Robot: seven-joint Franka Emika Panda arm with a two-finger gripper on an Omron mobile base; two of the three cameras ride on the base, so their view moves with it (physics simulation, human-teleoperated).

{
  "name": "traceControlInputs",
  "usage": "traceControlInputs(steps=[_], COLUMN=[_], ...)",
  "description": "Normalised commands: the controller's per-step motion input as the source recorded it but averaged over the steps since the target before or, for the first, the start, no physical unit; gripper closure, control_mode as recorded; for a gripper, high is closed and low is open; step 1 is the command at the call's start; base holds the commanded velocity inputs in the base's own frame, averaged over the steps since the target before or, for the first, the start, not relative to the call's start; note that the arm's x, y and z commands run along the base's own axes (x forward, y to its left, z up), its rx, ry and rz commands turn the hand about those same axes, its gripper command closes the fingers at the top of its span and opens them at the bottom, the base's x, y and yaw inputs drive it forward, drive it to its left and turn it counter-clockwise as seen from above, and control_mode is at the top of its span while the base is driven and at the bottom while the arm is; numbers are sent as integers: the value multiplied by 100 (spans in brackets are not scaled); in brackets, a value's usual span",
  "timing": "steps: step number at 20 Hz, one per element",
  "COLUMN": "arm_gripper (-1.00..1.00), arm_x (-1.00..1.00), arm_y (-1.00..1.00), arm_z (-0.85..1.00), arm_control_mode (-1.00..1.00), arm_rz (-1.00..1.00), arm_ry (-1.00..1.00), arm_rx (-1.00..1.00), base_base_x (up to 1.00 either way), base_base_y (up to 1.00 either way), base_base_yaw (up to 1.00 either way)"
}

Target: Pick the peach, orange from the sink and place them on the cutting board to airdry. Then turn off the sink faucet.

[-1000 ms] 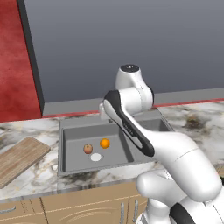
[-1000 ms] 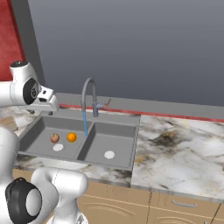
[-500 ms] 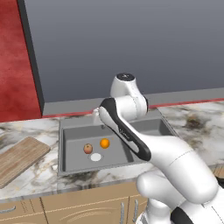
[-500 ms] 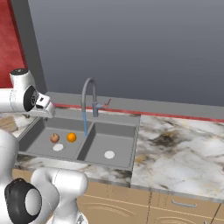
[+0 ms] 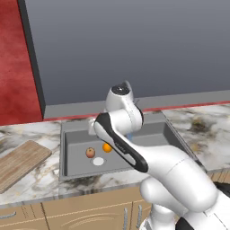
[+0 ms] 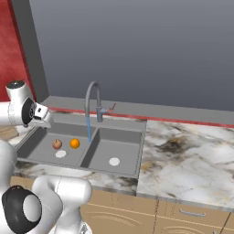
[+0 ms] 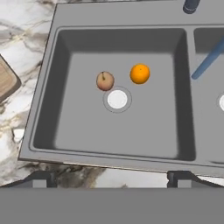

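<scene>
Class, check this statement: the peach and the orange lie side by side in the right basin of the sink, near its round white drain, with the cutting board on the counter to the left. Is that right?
One detail is wrong. The peach and orange lie in the left basin of the sink, beside its drain, as the hand view shows. The cutting board does lie on the counter to the left.

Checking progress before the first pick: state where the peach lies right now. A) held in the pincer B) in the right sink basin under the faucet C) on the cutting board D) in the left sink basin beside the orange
D: the peach lies on the floor of the left basin of the sink, close beside the orange and next to the white drain.
</scene>
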Motion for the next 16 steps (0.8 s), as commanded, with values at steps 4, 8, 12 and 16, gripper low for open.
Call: traceControlInputs(steps=[4, 8, 12, 16], arm_gripper=[-100, -100, -100, -100], arm_x=[17, 34, 27, 23], arm_y=[3, 0, 0, 12], arm_z=[-16, -12, -12, -19], arm_control_mode=[-100, -100, -100, -100], arm_rz=[0, 0, 0, 0], arm_ry=[0, 1, 2, 0], arm_rx=[0, 4, 2, 0], base_base_x=[0, 0, 0, 0], base_base_y=[0, 0, 0, 0], base_base_yaw=[0, 0, 0, 0])
